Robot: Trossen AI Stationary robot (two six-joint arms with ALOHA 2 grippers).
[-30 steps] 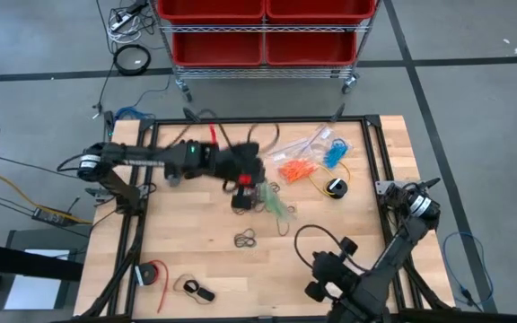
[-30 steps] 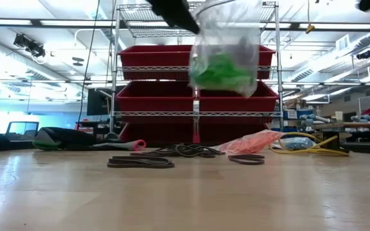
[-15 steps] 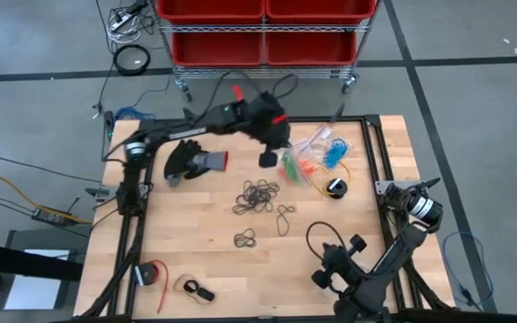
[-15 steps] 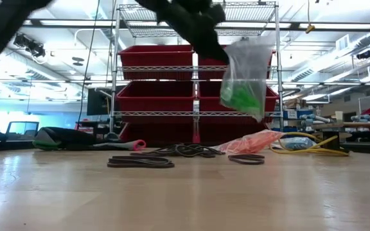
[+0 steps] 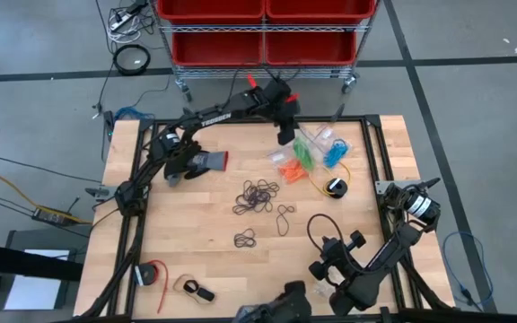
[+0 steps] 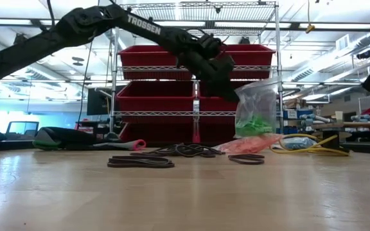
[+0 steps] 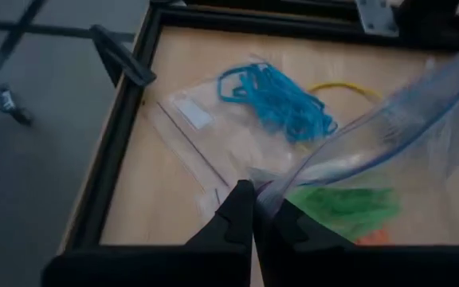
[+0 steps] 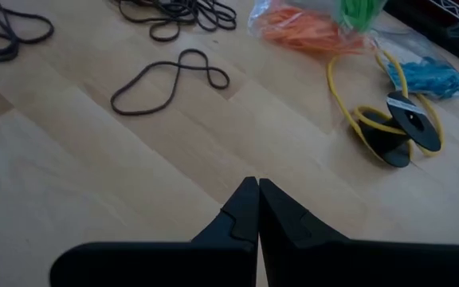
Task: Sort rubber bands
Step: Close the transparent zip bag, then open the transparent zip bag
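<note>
1. From above, the left gripper (image 5: pixel 284 136) reaches to the far side of the table (image 5: pixel 187 242), over a cluster of clear bags; its fingers are pinched on the edge of the bag of green rubber bands (image 5: pixel 302 152).
2. The low view adds that this bag (image 6: pixel 257 108) hangs clear of the tabletop, with the green bands bunched at its bottom, just above the orange rubber bands (image 6: pixel 252 142).
3. The left wrist view shows the pinch close up: both fingertips (image 7: pixel 237 209) together on the bag's plastic lip, with the blue rubber bands (image 7: pixel 279 97) lying in their own flat bag beyond.
4. Loose black rubber bands (image 5: pixel 257 196) lie mid-table, close to the bags; the low view sees them only as a thin dark heap (image 6: pixel 185 151).
5. The right gripper (image 8: pixel 256 209) waits near the table's front edge, fingers pressed together and empty. Its camera shows the yellow cable (image 8: pixel 369 112) and its black reel clearly.
6. A black glove (image 5: pixel 189 160) lies at the table's left.
</note>
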